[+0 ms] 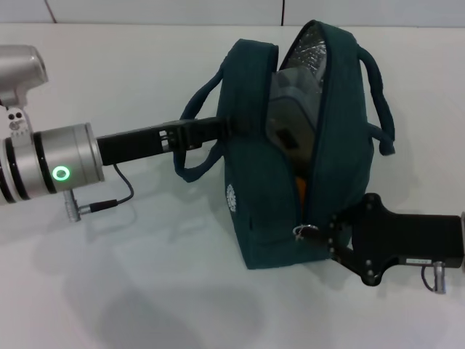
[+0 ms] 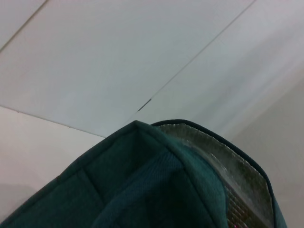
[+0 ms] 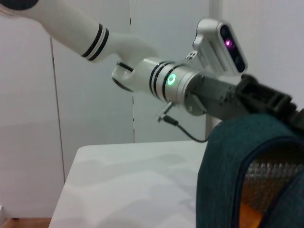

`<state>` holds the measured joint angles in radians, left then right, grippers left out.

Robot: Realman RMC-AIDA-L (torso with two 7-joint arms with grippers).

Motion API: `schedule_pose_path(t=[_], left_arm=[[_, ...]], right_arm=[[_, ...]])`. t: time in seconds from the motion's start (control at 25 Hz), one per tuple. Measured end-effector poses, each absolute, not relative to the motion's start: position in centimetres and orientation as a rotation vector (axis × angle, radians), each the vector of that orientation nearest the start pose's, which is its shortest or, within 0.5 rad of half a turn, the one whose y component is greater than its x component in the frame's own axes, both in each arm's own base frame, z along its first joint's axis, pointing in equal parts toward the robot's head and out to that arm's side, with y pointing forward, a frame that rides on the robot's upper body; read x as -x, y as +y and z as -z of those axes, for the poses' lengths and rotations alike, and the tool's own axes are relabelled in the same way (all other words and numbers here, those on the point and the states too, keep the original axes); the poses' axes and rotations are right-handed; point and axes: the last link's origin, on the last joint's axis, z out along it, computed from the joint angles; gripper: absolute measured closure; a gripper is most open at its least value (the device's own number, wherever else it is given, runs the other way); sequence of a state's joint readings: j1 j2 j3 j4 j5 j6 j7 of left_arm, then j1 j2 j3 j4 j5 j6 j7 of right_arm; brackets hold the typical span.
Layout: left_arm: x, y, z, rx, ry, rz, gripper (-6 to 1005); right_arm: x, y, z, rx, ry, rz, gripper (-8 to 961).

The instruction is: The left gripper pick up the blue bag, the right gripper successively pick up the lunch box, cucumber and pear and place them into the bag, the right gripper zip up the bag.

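Left gripper [image 1: 221, 129]: it reaches in from the left side of the head view, in the middle of the frame. It is at the bag's side by the left handle. Its fingers are hidden by the cloth, so I cannot tell if they are spread or pressed together.
Left arm cuff [image 1: 62, 166]: silver, at the far left, with a green ring light on it.
Blue bag [image 1: 261, 182]: it stands in the middle of the head view on the white table [image 1: 145, 291]. Its top is partly unzipped, and shiny silver lining shows near the upper middle.
Lunch box [image 1: 287, 123]: it sits inside the bag, seen through the gap.
Pear [image 1: 299, 190]: only a small orange bit shows low in the gap.
Zipper ring [image 1: 308, 232]: it hangs at the lower end of the gap.
Right gripper [image 1: 333, 233]: it comes in from the lower right of the head view. Its tips are right at the zipper ring, close together around it.
Cucumber: I cannot see it.
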<state>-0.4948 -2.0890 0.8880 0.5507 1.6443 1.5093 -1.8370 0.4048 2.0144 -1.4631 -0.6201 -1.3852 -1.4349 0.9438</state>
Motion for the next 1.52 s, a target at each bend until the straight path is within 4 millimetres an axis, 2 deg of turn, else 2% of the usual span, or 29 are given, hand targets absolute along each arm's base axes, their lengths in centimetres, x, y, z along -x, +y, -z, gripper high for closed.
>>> schedule_pose_path(t=[0.12, 0.32, 0.64, 1.16, 1.36, 1.52], left_arm=[[24.2, 32.4, 2.0, 2.519, -1.314, 1.128, 652], [24.6, 32.1, 1.9, 2.486, -1.263, 1.181, 412], [25.6, 31.6, 0.8, 2.390, -1.174, 1.256, 226], [28.0, 29.5, -0.9, 2.253, -0.959, 1.292, 225], [28.4, 29.1, -1.0, 2.237, -0.951, 1.289, 225], [28.5, 29.0, -1.0, 2.239, -0.958, 1.285, 224]], right_arm=[[-23.9, 28.7, 5.0, 2.877, 0.001, -0.800, 941], [-23.6, 28.5, 4.4, 2.862, -0.048, -0.840, 940], [-23.0, 28.8, 3.4, 2.799, -0.113, -0.910, 939], [-19.0, 31.1, 2.0, 2.708, -0.328, -0.972, 940], [-16.8, 33.3, 1.7, 2.639, -0.353, -0.975, 939], [-15.8, 34.1, 2.2, 2.645, -0.364, -0.972, 940]])
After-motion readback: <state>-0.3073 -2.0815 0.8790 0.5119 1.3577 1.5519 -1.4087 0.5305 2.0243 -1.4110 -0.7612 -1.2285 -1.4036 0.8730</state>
